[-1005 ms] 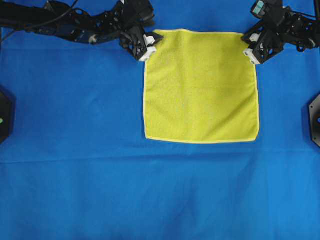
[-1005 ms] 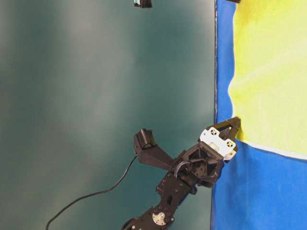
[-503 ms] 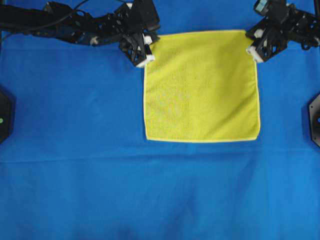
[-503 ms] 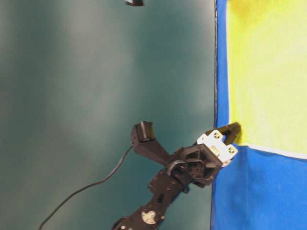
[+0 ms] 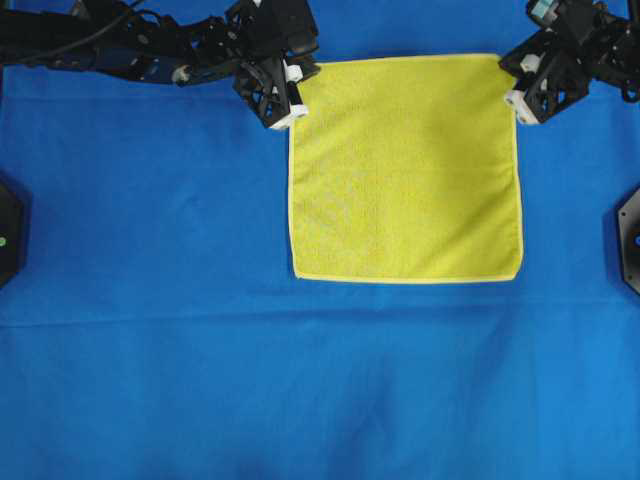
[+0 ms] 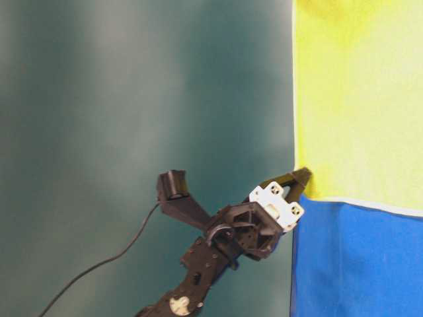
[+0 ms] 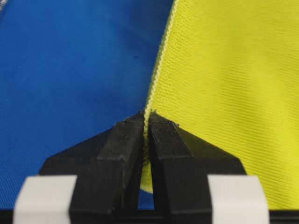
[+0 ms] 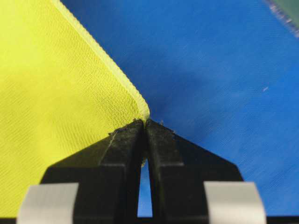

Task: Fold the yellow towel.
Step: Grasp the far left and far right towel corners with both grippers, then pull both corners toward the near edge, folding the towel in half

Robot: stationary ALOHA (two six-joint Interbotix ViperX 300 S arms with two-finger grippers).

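The yellow towel [image 5: 405,170] is spread square on the blue cloth, its near hem lying flat and its far edge raised. My left gripper [image 5: 297,85] is shut on the far left corner; in the left wrist view the pale hem [image 7: 156,77] runs straight into the closed jaws of the left gripper [image 7: 146,114]. My right gripper [image 5: 512,78] is shut on the far right corner, and the right wrist view shows the tip of the towel [image 8: 70,93] pinched by the right gripper [image 8: 144,122]. In the table-level view the left gripper [image 6: 301,177] holds the towel [image 6: 360,99] lifted.
A blue cloth [image 5: 200,330] covers the whole table. Black mounts sit at the left edge [image 5: 8,230] and the right edge [image 5: 630,235]. A dark green wall [image 6: 132,132] fills the background of the table-level view.
Both grippers closed on the towel's far corners and rose away from the near side. The far edge lifted and stretched wider; the near hem stayed put.
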